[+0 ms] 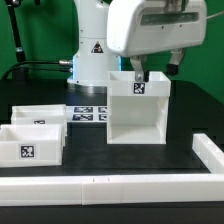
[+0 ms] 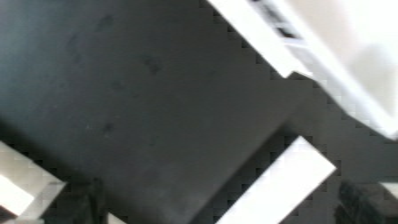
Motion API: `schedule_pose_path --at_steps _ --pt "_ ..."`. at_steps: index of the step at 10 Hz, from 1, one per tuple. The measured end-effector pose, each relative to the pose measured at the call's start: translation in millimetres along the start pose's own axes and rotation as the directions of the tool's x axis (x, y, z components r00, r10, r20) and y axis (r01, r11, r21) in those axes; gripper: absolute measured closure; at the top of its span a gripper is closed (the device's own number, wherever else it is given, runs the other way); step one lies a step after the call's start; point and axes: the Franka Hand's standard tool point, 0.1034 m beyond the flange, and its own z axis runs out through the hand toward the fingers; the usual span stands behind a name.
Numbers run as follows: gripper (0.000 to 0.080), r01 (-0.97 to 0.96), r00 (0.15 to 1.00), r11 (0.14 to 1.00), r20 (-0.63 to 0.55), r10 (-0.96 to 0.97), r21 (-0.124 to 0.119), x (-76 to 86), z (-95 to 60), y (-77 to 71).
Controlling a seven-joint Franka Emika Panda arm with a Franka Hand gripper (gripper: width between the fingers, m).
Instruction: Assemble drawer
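Note:
The drawer's big hollow housing stands upright mid-table with its open side to the front and a tag on its top edge. Two tagged trays lie at the exterior view's left. My gripper hangs right over the housing's top right corner, fingertips at its upper edge. In the wrist view a white wall strip runs between my two dark fingers, with dark gaps on both sides. The jaws stand apart and do not press on it.
The marker board lies flat behind the trays, by the arm's base. The long low white rail runs along the front and turns up the exterior view's right side. A blurred white edge crosses the wrist view's corner.

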Motion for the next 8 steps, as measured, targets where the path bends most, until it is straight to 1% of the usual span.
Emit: schedule_pose_path --at_steps 1,5,6,8 --pt "0.0150 -0.031 1.000 0.999 -0.003 0.031 -0.004 -0.1 -4.4 -6.2" --pt "0.0150 -0.015 1.000 1.000 -0.001 0.015 -0.002 -0.7 -1.4 -4.9" --pt "0.0150 -0.068 0.998 0.998 -0.004 0.068 -0.005 -2.1 -1.6 -7.0" --pt "0.0150 -0.280 0.960 0.960 -0.004 0.280 -0.011 -21.1 -2.4 -30.0"
